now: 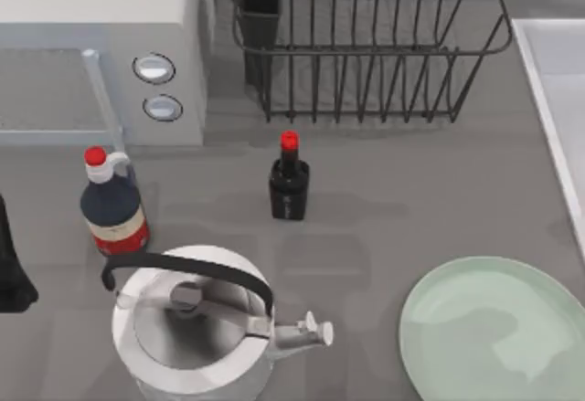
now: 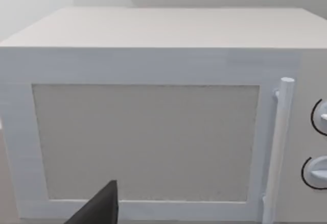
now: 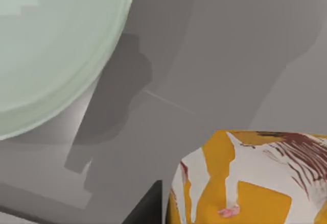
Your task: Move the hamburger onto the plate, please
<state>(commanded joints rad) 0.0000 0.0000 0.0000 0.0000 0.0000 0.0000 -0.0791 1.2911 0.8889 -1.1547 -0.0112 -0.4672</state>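
The hamburger [image 3: 245, 178] is being carried close under the right wrist camera, above the grey table [image 3: 230, 55] just beside the plate [image 3: 46, 45]. The fingers are closed on it. The left arm [image 1: 11, 264] is parked at the table's left edge.
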